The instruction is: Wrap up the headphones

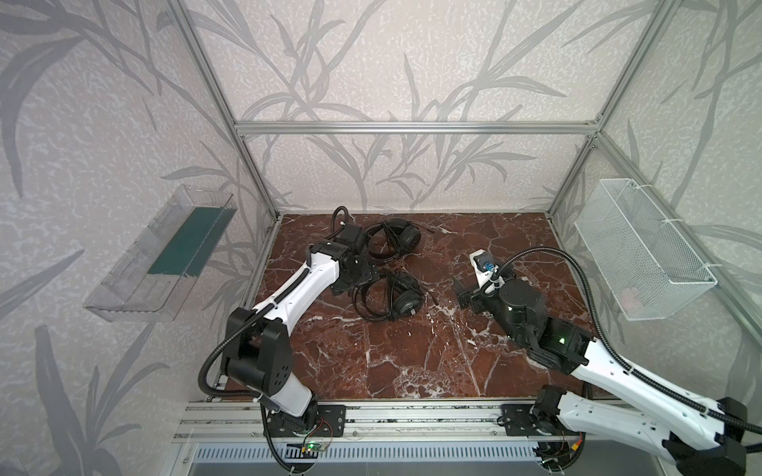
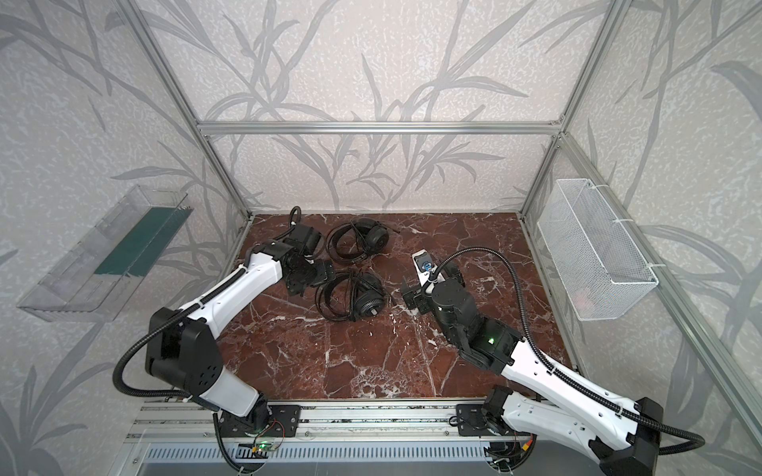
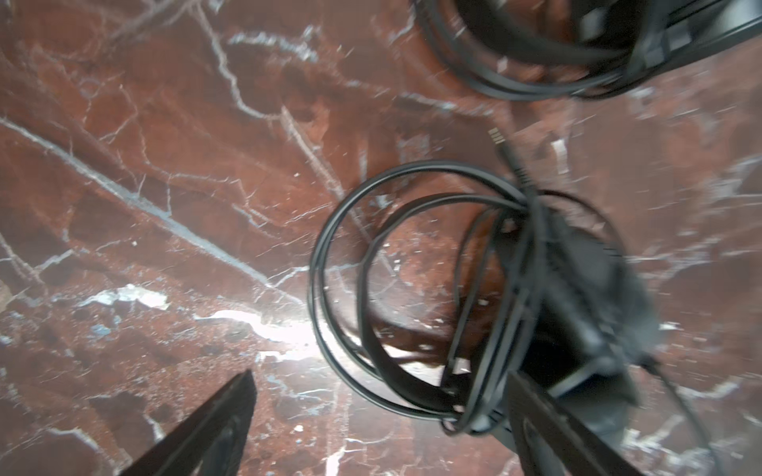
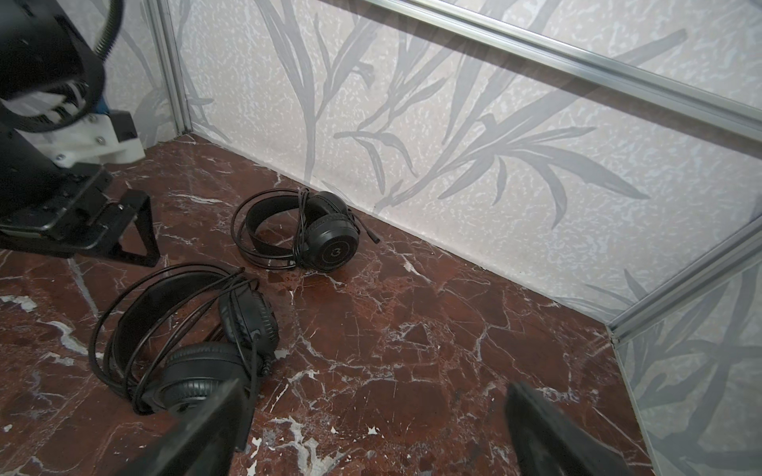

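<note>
The left jaws stand spread wide, gripping nothing. The near headset [image 3: 577, 296] lies on the counter [image 3: 165, 185] right at one of them, its cable loops reaching into the gap. The right jaws gape too, empty, near that headset on its right side in both top views. The far headset [image 1: 393, 241] lies by the back wall [image 1: 412, 173], cable wound round it, beyond the left jaws.
</note>
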